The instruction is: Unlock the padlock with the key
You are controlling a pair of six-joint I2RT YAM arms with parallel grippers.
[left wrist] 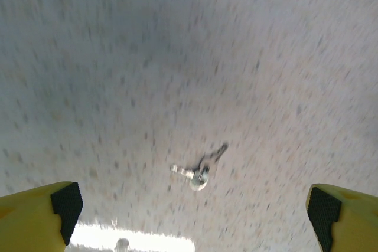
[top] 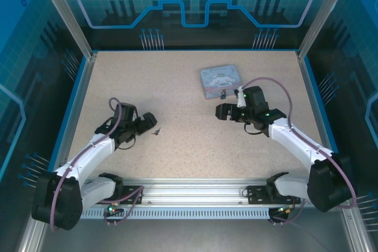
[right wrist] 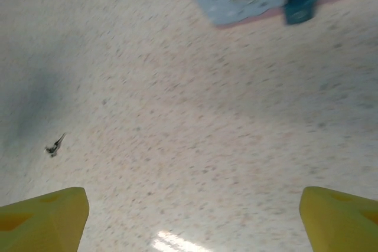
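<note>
The key (top: 156,132) lies flat on the speckled table, a small dark thing with a silvery ring. In the left wrist view the key (left wrist: 198,170) sits ahead of and between my wide-apart yellow fingers (left wrist: 41,219). My left gripper (top: 149,121) hovers just left of it, open and holding nothing. The padlock (top: 223,94) hangs at the front edge of the lavender tin (top: 218,80). In the right wrist view the padlock (right wrist: 296,1) appears at the top, with the key (right wrist: 55,144) far left. My right gripper (top: 220,111) is open below the tin.
Blue-edged walls and aluminium posts fence the table on three sides. An aluminium rail (top: 195,196) with the arm bases runs along the near edge. Bare tabletop (top: 189,140) lies between the two grippers.
</note>
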